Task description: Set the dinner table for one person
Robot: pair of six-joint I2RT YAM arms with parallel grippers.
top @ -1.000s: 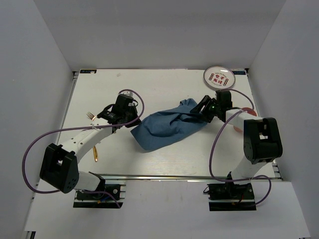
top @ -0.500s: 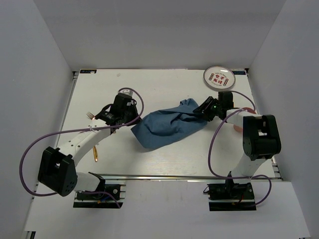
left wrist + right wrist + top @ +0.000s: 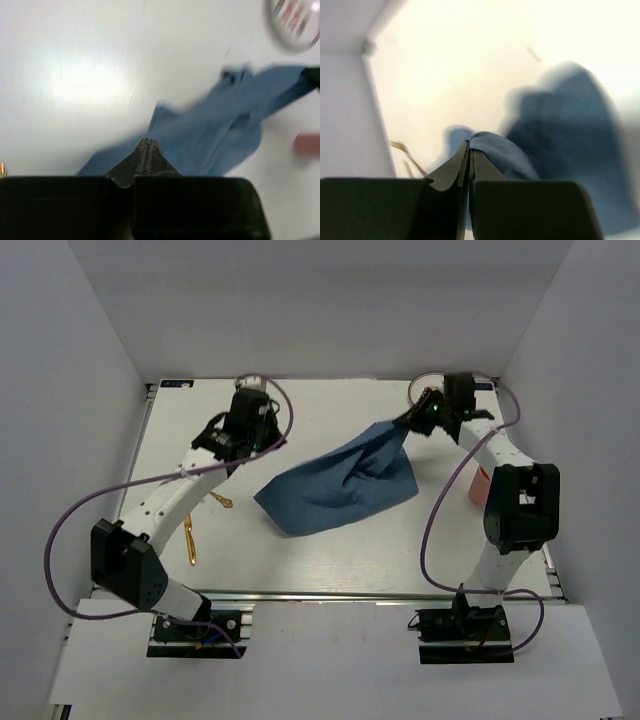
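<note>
A crumpled blue cloth [image 3: 335, 480] lies across the middle of the white dinner table [image 3: 340, 555]. My right gripper [image 3: 415, 422] is shut on the cloth's far right corner and holds it off the table. In the right wrist view a fold of cloth [image 3: 492, 145] sits pinched at the gripper's tips [image 3: 470, 145]. My left gripper [image 3: 250, 435] hangs high over the back left, apart from the cloth's left end. In the left wrist view its jaws [image 3: 146, 142] are shut with nothing between them, and the cloth [image 3: 225, 130] lies beyond.
A gold fork [image 3: 221, 501] and another gold utensil [image 3: 190, 545] lie at the left. A pink cup [image 3: 477, 486] stands by the right arm. The patterned plate [image 3: 295, 22] sits at the back right, mostly hidden under the right arm in the top view.
The right gripper closed on the cloth's right corner and pulled it up toward the back right, stretching the cloth. The left arm rose and swung toward the back, still shut.
</note>
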